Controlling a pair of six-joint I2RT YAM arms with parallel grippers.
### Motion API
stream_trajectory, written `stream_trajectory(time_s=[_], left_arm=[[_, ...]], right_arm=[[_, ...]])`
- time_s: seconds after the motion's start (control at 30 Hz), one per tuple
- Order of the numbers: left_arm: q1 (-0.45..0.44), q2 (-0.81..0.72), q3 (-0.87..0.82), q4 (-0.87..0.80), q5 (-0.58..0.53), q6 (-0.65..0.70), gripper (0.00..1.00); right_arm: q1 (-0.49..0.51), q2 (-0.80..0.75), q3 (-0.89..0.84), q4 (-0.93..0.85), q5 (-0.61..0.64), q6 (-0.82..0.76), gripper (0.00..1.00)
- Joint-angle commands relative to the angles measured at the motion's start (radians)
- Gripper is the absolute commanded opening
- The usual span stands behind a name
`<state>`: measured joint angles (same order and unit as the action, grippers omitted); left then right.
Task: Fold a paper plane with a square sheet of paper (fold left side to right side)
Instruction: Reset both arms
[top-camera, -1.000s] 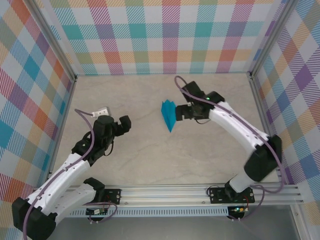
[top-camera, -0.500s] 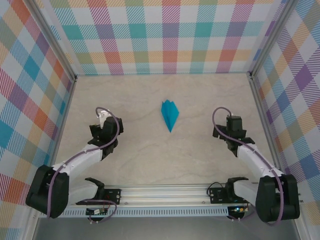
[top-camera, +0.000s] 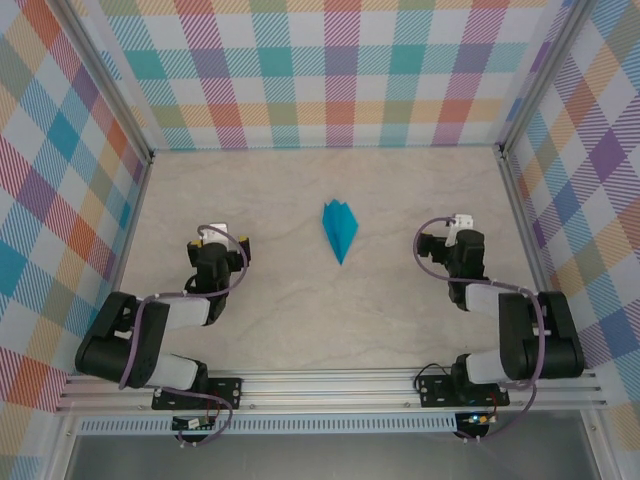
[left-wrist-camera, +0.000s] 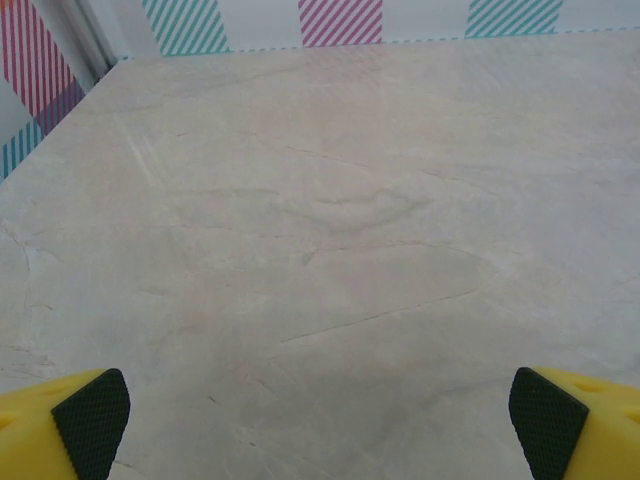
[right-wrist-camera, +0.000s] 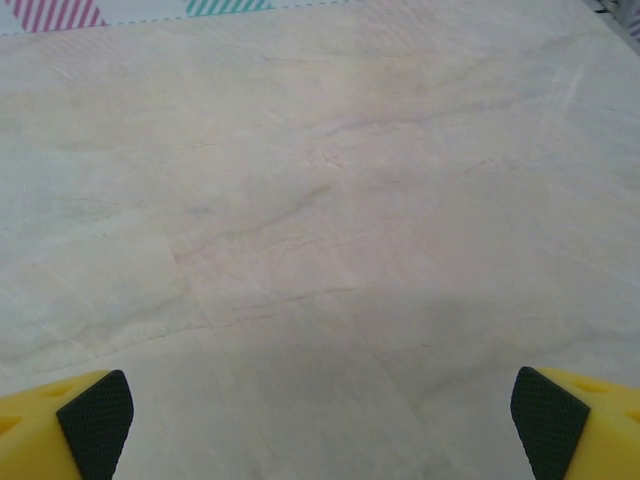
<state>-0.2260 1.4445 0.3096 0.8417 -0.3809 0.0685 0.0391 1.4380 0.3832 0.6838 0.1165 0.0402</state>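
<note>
A pale beige marbled bench (top-camera: 300, 330) sits inside checked walls. Two white-and-black arms rest tucked low by their bases. The left hand (top-camera: 218, 240) and right hand (top-camera: 452, 230) are both spread wide and empty. Between them, well apart from each, the teal-blue paper plane (top-camera: 339, 229) lies flat, a narrow dart with its sharp tip toward the arms. The folding looks finished, so the next move likely calls for no grasp. The overhead view places the plane. The wrist views give the yellow fingers (left-wrist-camera: 25, 435) with black pads, far apart over bare bench.
</note>
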Motion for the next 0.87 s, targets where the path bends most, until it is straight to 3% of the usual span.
stream_trajectory(time_s=[0.0, 0.13, 0.2, 0.83], left_arm=[[0.058, 0.145, -0.045, 0.315, 0.090, 0.011, 1.00], [0.076, 0.124, 0.051, 0.103, 0.143, 0.002, 1.00], [0.151, 0.125, 0.105, -0.016, 0.252, -0.052, 1.00], [0.159, 0.122, 0.105, -0.022, 0.260, -0.054, 1.00]], right_arm=[[-0.004, 0.091, -0.008, 0.204, -0.088, -0.044, 1.00], [-0.037, 0.090, 0.033, 0.121, -0.133, -0.024, 1.00], [-0.038, 0.089, 0.033, 0.117, -0.132, -0.023, 1.00], [-0.036, 0.088, 0.036, 0.111, -0.138, -0.028, 1.00]])
